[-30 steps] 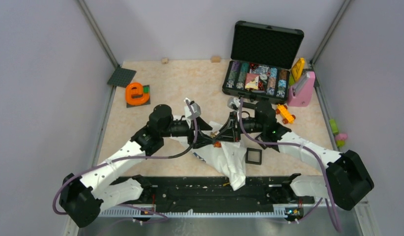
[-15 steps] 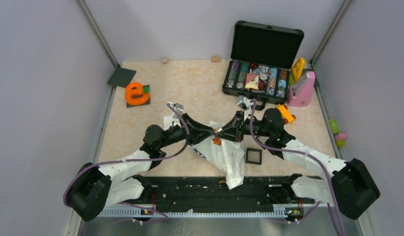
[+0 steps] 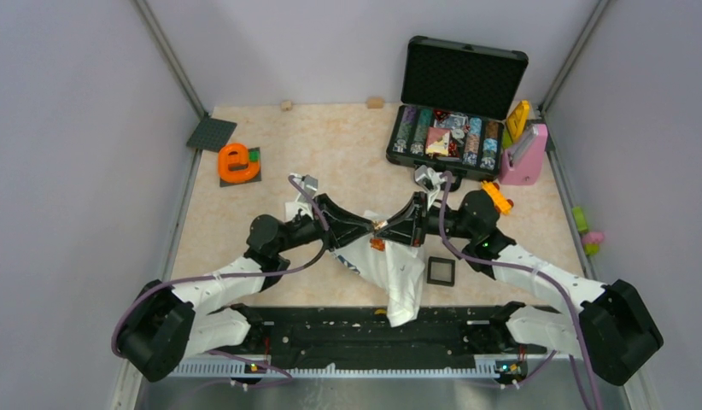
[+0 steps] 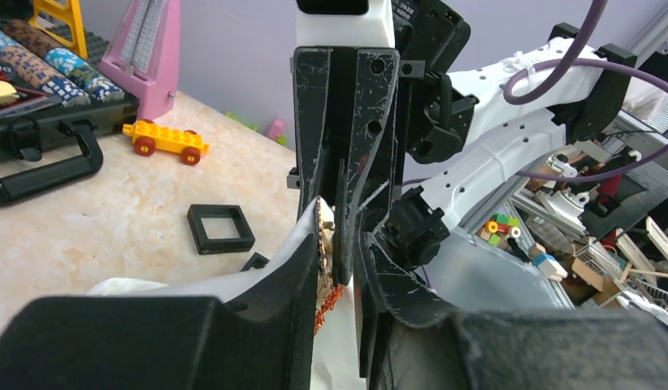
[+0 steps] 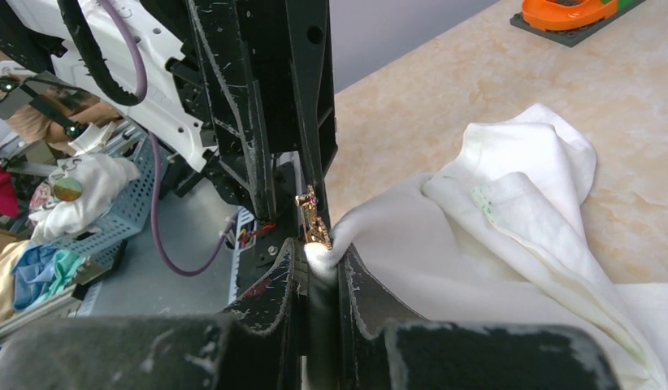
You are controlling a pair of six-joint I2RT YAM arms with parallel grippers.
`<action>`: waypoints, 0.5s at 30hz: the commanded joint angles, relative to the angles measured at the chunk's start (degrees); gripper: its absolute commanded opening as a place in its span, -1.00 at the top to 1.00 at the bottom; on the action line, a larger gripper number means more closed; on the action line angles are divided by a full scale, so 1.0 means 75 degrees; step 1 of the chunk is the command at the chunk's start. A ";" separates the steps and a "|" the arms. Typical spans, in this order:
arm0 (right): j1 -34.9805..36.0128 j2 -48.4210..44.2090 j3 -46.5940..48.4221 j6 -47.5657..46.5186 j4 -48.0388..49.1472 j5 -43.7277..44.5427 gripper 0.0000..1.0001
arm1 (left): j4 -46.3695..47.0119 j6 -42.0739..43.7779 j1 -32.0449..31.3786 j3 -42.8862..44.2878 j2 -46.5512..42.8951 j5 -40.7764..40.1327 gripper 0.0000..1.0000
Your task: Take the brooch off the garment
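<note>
- Brooch (image 5: 312,218): small gold metal piece w/ a red-orange beaded dangle. It's pinned on a raised peak of the shirt (image 5: 509,219), mid-counter, lifted off the surface, right between the tips of the two hands.
- Right hand (image 5: 320,253): fingers closed on a pinch of white cloth just under the brooch. Prob. there to anchor the fabric and keep it taut, so the pin can slide out w/o dragging the shirt along.
- Left hand (image 4: 337,252): comes in from the opposite side, fingers narrowed w/ the brooch in the slim gap, lying against one finger. Can't tell if it's truly clamped or only bracketed.
- Both hands sit nose to nose, tips nearly touching. Makes sense: cloth and pin need pulling in opposite directions.
- Shirt: thin, soft white cloth, rumpled, tented at the pinch. The rest sags onto the counter (image 3: 330,145) and trails toward the near edge. Blue print barely shows from above.
- Fingers of both hands: hard black plastic, scuffed and scratched.
- Counter: pale beige, marbled look, smooth and flat.
- Black square box (image 3: 441,271): frame-like, just beside the shirt on the right, not touching. Maybe where the brooch goes once off, just a guess.
- Open black case (image 3: 463,73): far right, well apart, not involved.
</note>
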 commanded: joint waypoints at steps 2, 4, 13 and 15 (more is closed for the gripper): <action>-0.0009 -0.0370 -0.0055 0.0256 0.1076 0.0435 1.00 | 0.0084 0.0059 -0.0039 0.0133 -0.0054 0.0321 0.45; -0.0015 -0.0329 -0.0026 0.0285 0.1072 0.0381 1.00 | 0.0104 0.0048 -0.0042 0.0142 -0.0009 0.0395 0.50; -0.0013 -0.0215 -0.0027 0.0409 0.1199 0.0106 1.00 | -0.0010 0.0113 -0.0036 0.0376 0.0295 0.0521 0.87; -0.0007 -0.0192 0.0016 0.0397 0.1138 0.0014 1.00 | -0.0019 0.0160 -0.0036 0.0389 0.0290 0.0457 1.00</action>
